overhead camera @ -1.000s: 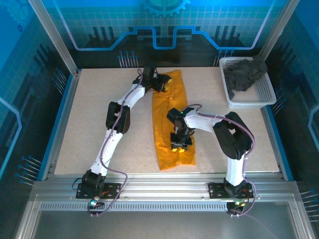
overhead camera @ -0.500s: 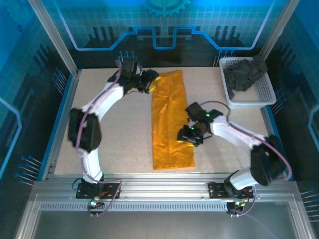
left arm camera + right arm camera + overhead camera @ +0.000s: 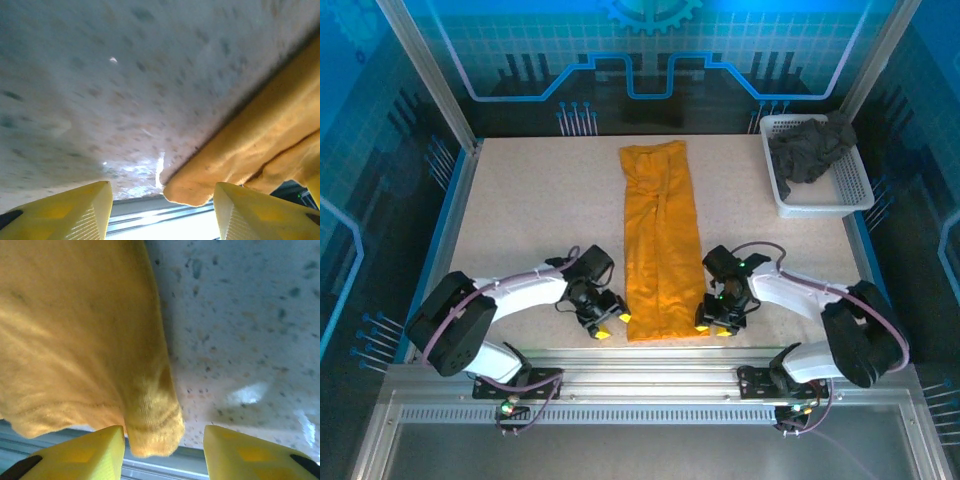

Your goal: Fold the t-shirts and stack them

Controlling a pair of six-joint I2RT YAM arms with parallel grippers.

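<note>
No text, label, brand or number could be read anywhere. The glowing blue back panel (image 3: pixel 740 45) carried a gear-shaped drawing (image 3: pixel 650 12) and bent line patterns, but these held no letters.

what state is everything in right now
orange t-shirt, folded into a long strip, flat on the table
grey t-shirt, crumpled in the basket
basket, upright, holding the grey t-shirt
left end effector, open, at the strip's near left corner
right end effector, open, at the strip's near right corner
</note>
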